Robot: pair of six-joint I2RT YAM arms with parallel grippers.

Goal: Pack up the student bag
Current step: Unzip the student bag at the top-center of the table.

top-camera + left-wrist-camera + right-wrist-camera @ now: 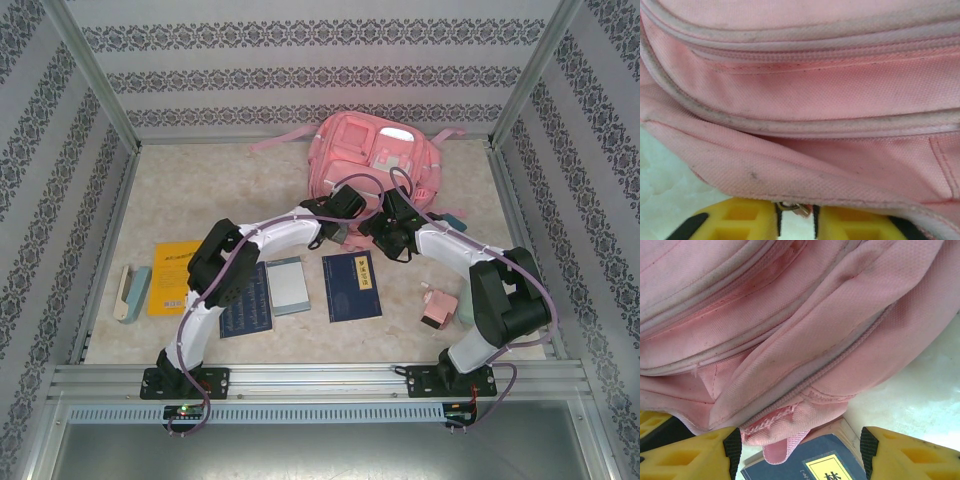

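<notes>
The student bag [372, 150], a large pink fabric backpack, lies at the back middle of the table. Both grippers are at its near edge, the left gripper [343, 207] beside the right gripper [392, 228]. In the left wrist view the yellow fingers of the left gripper [796, 221] stand a narrow gap apart, closing on a small metal zipper pull [792, 207] under the bag's seam [805, 175]. In the right wrist view the right gripper [797, 452] stands wide open. A pink fabric tab [782, 440] at the end of a zip hangs between its fingers, untouched, over a blue book [840, 465].
On the table in front of the bag lie a yellow book [174, 277], a dark blue book [247, 301], a grey book [287, 285] and a blue book [351, 285]. A pale pencil case [127, 292] is at far left, a pink box [438, 308] at right.
</notes>
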